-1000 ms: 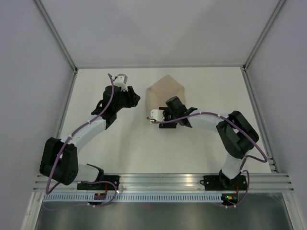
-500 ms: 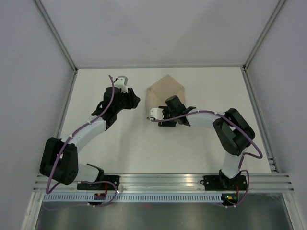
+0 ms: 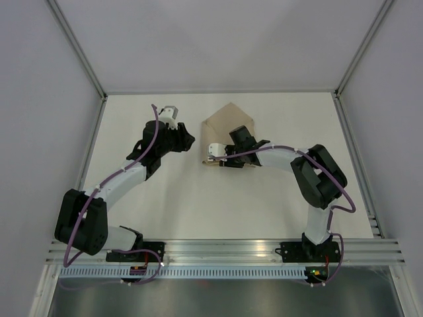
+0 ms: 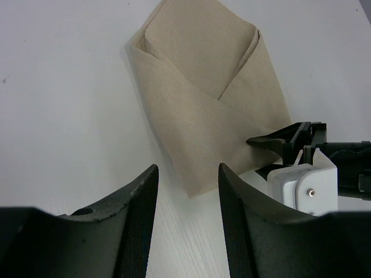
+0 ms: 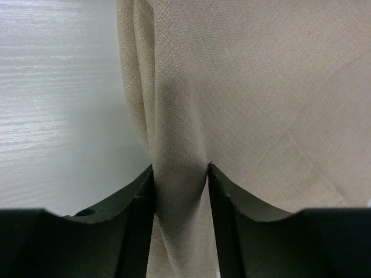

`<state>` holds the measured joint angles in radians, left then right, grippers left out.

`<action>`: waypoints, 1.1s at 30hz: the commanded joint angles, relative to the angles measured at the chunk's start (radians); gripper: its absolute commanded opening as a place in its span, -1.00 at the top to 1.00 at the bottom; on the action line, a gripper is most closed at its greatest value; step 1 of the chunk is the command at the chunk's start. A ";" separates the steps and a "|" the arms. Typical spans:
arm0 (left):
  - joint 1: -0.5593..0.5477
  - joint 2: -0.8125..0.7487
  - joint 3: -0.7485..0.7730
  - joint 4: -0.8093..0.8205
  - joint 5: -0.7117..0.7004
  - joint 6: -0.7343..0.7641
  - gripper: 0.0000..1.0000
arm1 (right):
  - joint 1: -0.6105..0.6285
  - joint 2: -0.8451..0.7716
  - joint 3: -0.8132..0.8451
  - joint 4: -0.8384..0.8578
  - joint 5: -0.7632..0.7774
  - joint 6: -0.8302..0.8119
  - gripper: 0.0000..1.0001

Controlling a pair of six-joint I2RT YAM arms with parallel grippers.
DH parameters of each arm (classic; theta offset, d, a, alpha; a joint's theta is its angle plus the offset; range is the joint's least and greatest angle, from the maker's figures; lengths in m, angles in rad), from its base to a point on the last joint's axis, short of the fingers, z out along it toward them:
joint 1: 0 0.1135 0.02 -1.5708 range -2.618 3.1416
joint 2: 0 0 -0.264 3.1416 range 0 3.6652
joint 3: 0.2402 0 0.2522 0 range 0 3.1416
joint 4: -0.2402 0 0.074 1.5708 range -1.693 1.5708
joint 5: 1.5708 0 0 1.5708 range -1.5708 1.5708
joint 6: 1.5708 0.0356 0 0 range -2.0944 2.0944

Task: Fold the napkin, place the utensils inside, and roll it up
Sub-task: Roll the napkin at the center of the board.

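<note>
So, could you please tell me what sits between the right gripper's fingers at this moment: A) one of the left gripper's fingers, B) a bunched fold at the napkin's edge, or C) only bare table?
B: in the right wrist view the right gripper has a bunched fold of the napkin pinched between its two fingers.

- Identify each arm by its white link tubes and black joint housings: left arm point(image 3: 125, 175), right arm point(image 3: 281, 158).
- Note the purple cable point(image 3: 156, 125) looping along each arm.
- Confirm that the pincer fingers point(image 4: 136, 226) are black and curved.
- Find one screw on the white wrist housing point(image 4: 298, 182).
</note>
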<state>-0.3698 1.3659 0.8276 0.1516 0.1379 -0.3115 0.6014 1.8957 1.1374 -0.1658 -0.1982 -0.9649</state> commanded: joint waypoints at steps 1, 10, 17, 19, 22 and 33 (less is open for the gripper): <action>0.000 0.005 -0.002 0.031 0.026 0.048 -0.03 | -0.012 0.052 0.021 -0.110 -0.049 -0.001 0.09; -0.021 0.016 -0.019 0.060 -0.007 0.066 -0.02 | -0.023 0.114 0.067 -0.214 -0.107 0.015 0.48; -0.029 -0.013 -0.067 0.143 -0.035 0.048 -0.01 | -0.052 0.132 0.145 -0.356 -0.190 0.012 0.67; -0.034 -0.033 -0.087 0.161 -0.037 0.057 -0.01 | -0.063 0.147 0.180 -0.429 -0.214 -0.003 0.70; -0.047 -0.066 -0.129 0.215 -0.043 0.072 -0.01 | -0.074 0.164 0.209 -0.507 -0.251 -0.021 0.72; -0.153 -0.178 -0.326 0.474 -0.090 0.218 0.13 | -0.107 0.287 0.343 -0.779 -0.345 -0.074 0.77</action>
<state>-0.4797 1.2411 0.5488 0.4744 0.0795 -0.1928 0.4980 2.0911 1.5009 -0.6968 -0.4870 -1.0153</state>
